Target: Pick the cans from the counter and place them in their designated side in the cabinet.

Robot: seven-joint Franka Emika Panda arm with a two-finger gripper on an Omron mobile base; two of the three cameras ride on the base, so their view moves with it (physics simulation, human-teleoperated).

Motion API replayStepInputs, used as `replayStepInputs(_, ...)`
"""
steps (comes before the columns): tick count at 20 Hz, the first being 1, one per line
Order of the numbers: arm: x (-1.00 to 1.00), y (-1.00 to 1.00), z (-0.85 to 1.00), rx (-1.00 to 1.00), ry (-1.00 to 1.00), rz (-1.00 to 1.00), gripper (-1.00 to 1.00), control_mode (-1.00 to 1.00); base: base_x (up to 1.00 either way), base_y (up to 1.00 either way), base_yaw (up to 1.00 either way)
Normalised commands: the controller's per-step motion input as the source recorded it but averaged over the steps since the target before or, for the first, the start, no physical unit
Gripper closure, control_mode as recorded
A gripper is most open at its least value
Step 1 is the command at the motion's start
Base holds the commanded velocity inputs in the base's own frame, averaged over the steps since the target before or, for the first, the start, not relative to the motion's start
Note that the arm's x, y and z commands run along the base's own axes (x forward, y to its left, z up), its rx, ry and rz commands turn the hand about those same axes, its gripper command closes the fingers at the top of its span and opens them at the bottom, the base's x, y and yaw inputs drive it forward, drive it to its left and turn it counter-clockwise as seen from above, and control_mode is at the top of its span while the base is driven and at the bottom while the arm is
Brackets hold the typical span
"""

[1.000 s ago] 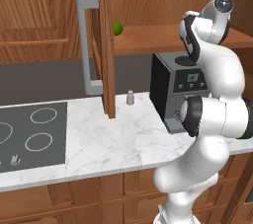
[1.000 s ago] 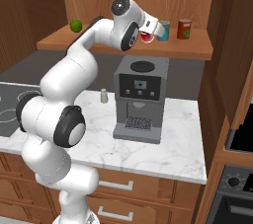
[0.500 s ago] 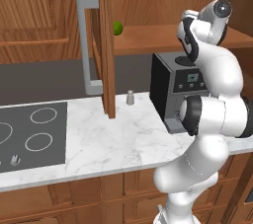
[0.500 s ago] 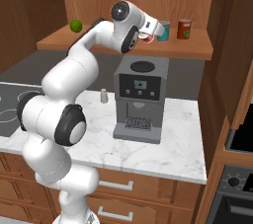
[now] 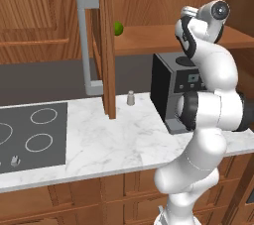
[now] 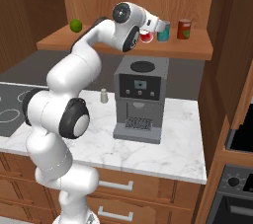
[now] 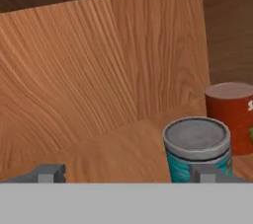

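The teal can (image 7: 196, 149) stands upright on the cabinet's plank shelf (image 6: 123, 48), close behind my right fingertip (image 7: 207, 172). My gripper (image 7: 127, 172) is open, with only bare shelf board between the fingers. From the right base view the gripper (image 6: 157, 26) reaches in over the shelf just left of the teal can (image 6: 163, 31). A bright red can (image 6: 145, 35) stands under my wrist, partly hidden by it. The cabinet door (image 5: 104, 45) hangs open over the counter (image 5: 124, 140), which carries no cans.
A darker red can (image 6: 184, 28) stands right of the teal one on the shelf, and a lime (image 6: 75, 25) lies at its left end. Below are a coffee machine (image 6: 141, 99), a grey shaker (image 5: 130, 98) and the hob (image 5: 30, 135).
The jaws have spread wider over the last second. The arm has barely shifted at the shelf, and the cans stand where they were.
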Motion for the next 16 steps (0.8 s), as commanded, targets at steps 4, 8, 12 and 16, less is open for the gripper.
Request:
replayStepInputs(4,0.15,0.0,0.0,0.0,-0.11,0.0,-1.0,-1.0,0.0,0.0,0.0)
replayStepInputs(8,0.1,0.0,0.0,0.0,-0.12,0.0,-1.0,-1.0,0.0,0.0,0.0)
replayStepInputs(12,0.14,0.0,0.0,0.0,-0.12,0.0,-1.0,-1.0,0.0,0.0,0.0)
replayStepInputs(16,0.2,0.0,0.0,0.0,-0.1,0.0,-1.0,-1.0,0.0,0.0,0.0)
